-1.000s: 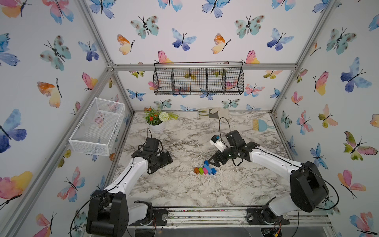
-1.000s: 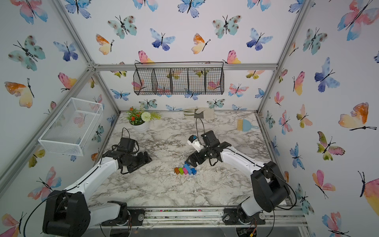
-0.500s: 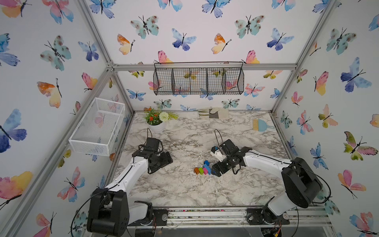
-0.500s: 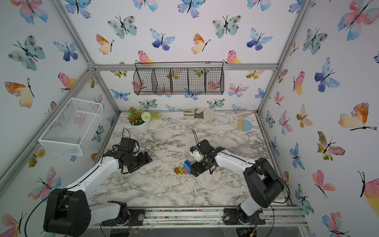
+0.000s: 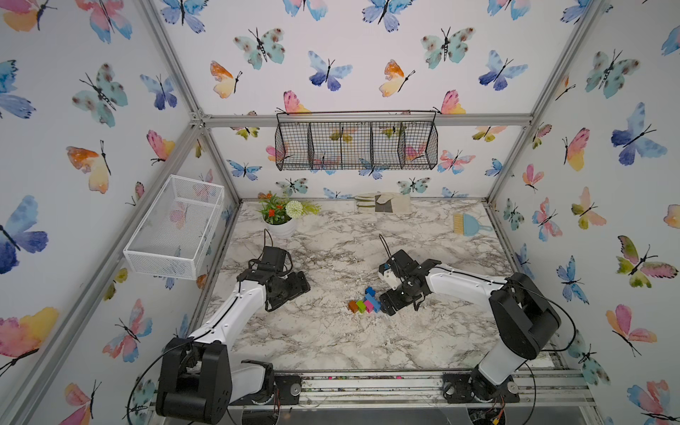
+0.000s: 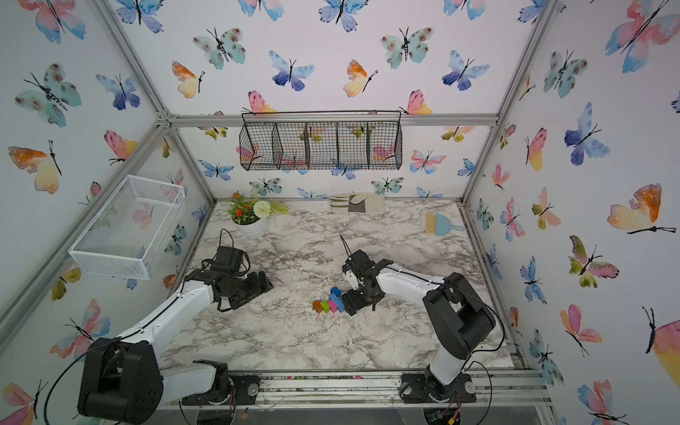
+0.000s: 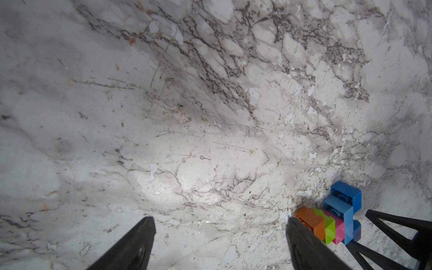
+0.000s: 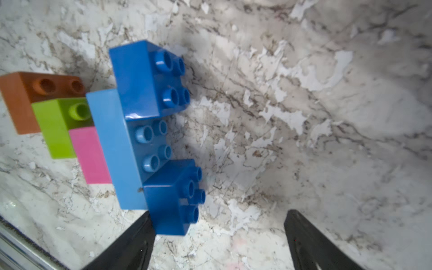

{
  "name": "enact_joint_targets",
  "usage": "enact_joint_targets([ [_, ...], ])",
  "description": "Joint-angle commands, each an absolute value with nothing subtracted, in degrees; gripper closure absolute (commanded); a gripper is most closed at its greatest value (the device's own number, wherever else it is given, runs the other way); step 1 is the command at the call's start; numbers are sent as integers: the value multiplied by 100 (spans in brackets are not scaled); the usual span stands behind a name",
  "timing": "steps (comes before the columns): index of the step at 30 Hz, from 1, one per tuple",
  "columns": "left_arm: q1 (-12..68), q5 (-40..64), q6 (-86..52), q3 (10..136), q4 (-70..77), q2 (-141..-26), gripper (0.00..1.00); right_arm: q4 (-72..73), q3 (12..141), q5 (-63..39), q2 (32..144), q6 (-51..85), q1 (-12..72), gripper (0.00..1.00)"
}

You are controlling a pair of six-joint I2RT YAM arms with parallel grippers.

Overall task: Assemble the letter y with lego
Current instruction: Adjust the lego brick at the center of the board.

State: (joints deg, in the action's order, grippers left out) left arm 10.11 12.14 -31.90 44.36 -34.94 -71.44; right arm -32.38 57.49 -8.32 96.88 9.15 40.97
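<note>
The letter y (image 5: 366,302) (image 6: 331,303) lies flat mid-table, its lego joined: orange brick (image 8: 21,102), lime green (image 8: 53,126), pink (image 8: 91,156), a light blue bar (image 8: 112,145) and two dark blue squares (image 8: 140,77) (image 8: 170,198). My right gripper (image 5: 388,303) (image 6: 349,300) (image 8: 218,214) is open just right of the prongs. One of its fingers (image 8: 138,236) sits right beside the nearer dark blue square; whether it touches I cannot tell. My left gripper (image 5: 290,294) (image 7: 219,221) is open over bare marble, left of the orange end (image 7: 308,221).
A flower pot (image 5: 281,217), a folded cloth (image 5: 382,202) and a blue hand brush (image 5: 469,224) sit along the back edge. A black wire basket (image 5: 357,145) hangs on the back wall, a white mesh basket (image 5: 176,224) on the left wall.
My right gripper has come forward and down from behind the bricks to the prong end of the letter y. The left arm and the bricks have stayed put.
</note>
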Motion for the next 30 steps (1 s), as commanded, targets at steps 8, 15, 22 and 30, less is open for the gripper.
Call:
enact_joint_targets([
  [8, 977, 1267, -3129, 4412, -3488, -7163, 11, -3408, 6188, -139, 10094, 1305, 4127, 9],
  [15, 976, 1269, -3129, 4412, -3472, -7191, 11, -3475, 6524, 48, 10391, 1301, 4123, 8],
  [22, 983, 1268, -3114, 4395, -3463, -7206, 11, -3536, 6801, 141, 10615, 1301, 4113, 7],
  [30, 980, 1291, -3111, 4386, -3411, -7242, 11, -3509, 6924, 195, 10740, 1301, 4113, 6],
])
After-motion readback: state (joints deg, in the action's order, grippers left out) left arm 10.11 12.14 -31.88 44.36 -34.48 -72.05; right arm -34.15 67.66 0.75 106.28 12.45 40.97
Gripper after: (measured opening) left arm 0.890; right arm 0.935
